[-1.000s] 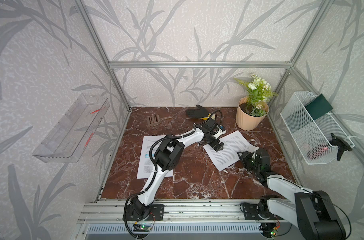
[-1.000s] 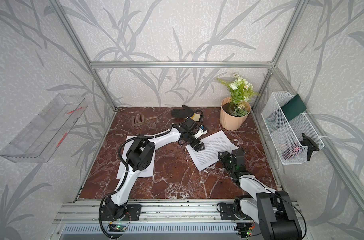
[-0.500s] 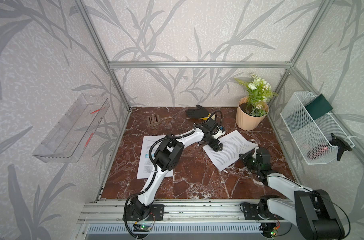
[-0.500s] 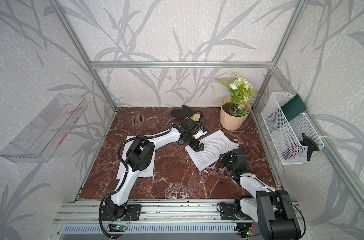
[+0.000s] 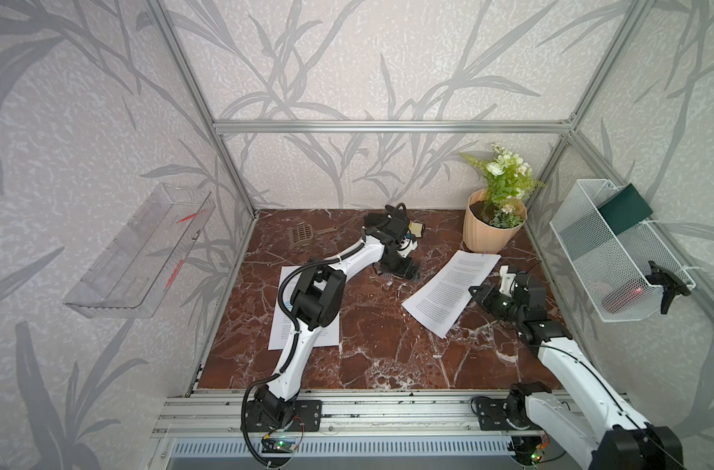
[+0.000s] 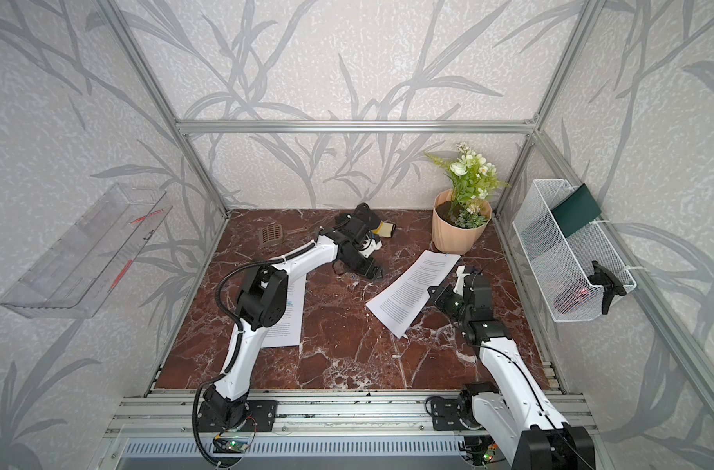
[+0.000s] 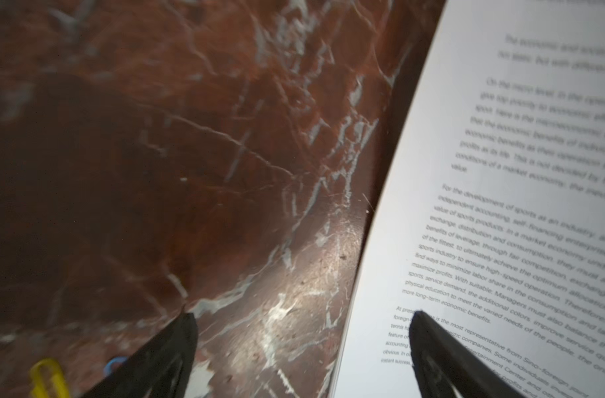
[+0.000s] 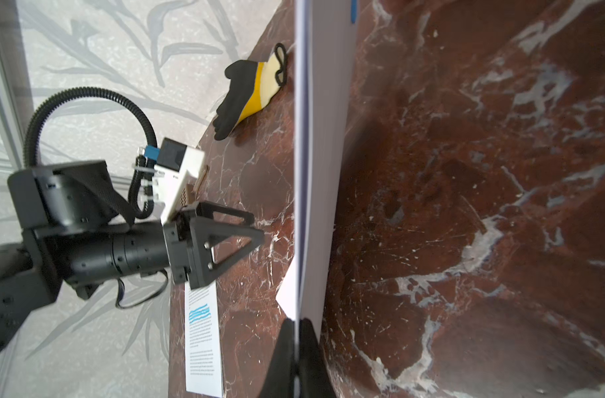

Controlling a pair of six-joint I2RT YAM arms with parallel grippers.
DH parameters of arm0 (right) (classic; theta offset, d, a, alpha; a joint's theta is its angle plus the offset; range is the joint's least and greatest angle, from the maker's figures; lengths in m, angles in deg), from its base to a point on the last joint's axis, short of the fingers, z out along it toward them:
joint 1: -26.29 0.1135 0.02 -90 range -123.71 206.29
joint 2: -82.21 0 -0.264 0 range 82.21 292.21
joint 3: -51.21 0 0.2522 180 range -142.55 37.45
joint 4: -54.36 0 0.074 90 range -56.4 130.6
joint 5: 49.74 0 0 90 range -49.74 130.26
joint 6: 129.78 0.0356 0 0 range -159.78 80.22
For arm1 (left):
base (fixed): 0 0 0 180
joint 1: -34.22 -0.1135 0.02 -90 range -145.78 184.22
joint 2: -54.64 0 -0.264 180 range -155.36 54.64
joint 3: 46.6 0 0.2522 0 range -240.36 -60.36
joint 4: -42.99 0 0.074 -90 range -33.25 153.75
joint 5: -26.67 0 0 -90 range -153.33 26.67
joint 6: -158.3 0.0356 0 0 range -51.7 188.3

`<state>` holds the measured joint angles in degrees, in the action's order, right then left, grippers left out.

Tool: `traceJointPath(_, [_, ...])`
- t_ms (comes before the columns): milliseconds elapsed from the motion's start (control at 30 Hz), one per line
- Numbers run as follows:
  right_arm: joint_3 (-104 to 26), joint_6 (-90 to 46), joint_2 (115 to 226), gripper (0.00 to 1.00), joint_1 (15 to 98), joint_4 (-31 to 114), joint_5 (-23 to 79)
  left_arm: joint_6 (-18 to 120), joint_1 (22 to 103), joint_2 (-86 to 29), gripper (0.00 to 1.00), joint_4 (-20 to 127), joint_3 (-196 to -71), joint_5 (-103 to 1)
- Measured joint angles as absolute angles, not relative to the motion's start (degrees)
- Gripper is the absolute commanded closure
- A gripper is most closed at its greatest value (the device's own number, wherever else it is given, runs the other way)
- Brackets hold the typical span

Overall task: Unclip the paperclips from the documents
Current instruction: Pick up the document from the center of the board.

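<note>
- right gripper (image 8: 295,322) pinched tight on the edge of the right document (image 5: 448,289), thin paper stack between the fingers
- that gripped edge is raised off the marble table (image 5: 367,346); the sheets look almost edge-on in the right wrist view
- clipped blue paperclip (image 8: 353,12) sits on the far end of the right document, the end nearest the plant pot (image 5: 491,236)
- left gripper (image 7: 302,317) wide open, holding nothing
- one of its fingertips (image 7: 187,322) is over bare table, the other over the printed corner of the right document; cannot tell if either touches
- loose yellow paperclip (image 7: 47,377) and loose blue paperclip (image 7: 114,363) lie on the table just beside that left gripper finger, blurry
- left document (image 8: 202,337) flat on the table, blue highlighted lines mid-page, well apart from the right document
- in both top views it is partly covered by the left arm (image 5: 314,301)
- black and yellow glove (image 8: 249,89) on the table near the back wall, behind the left gripper
- white wire basket (image 5: 607,252) hangs on the right wall, clear shelf (image 5: 143,252) on the left wall
</note>
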<state>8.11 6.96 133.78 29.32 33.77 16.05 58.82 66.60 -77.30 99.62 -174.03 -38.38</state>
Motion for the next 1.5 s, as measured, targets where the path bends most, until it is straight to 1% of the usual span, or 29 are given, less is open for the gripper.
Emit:
traceJointPath(167, [3.1,3.2,132.5,1.00,29.3,26.5,12.0,52.8,63.0,-77.0,0.03,103.5,-188.2,-36.7])
traceJointPath(233, [1.1,2.2,132.5,1.00,29.3,24.4,9.9,51.0,62.3,-76.0,0.03,104.3,-190.7,-35.0])
traceJointPath(400, [-7.2,-0.5,133.1,1.00,30.3,19.0,4.8,47.1,60.0,-73.5,0.01,106.4,-190.7,-29.6])
traceJointPath(500, [-12.6,-0.8,134.2,1.00,32.9,18.1,2.5,45.4,58.4,-72.5,0.01,106.5,-188.7,-26.8])
traceJointPath(600, [-16.9,-0.6,136.1,1.00,37.3,18.0,1.1,41.8,56.7,-70.6,0.01,104.8,-183.7,-23.9])
traceJointPath(700, [-19.9,0.1,138.4,1.00,41.4,18.3,0.3,35.0,54.8,-66.4,0.01,97.9,-173.8,-20.7])
traceJointPath(867, [-23.8,2.7,143.8,1.00,46.9,21.1,-0.8,19.7,50.7,-56.3,0.01,77.5,-153.3,-16.4])
traceJointPath(967, [-27.3,4.2,148.0,1.00,49.5,23.5,-2.0,14.1,48.8,-52.0,0.01,68.7,-145.4,-15.2])
traceJointPath(1167, [-33.4,7.2,154.9,1.00,54.0,28.5,-5.4,7.0,47.8,-48.2,0.01,53.4,-135.8,-14.4])
traceJointPath(1333, [-36.6,11.2,158.3,1.00,54.8,33.1,-9.0,4.8,47.7,-47.4,0.01,44.3,-131.5,-15.1])
traceJointPath(1500, [-38.8,14.1,161.2,1.00,54.8,36.5,-12.0,-1.1,47.7,-47.6,0.01,26.3,-127.4,-15.7])
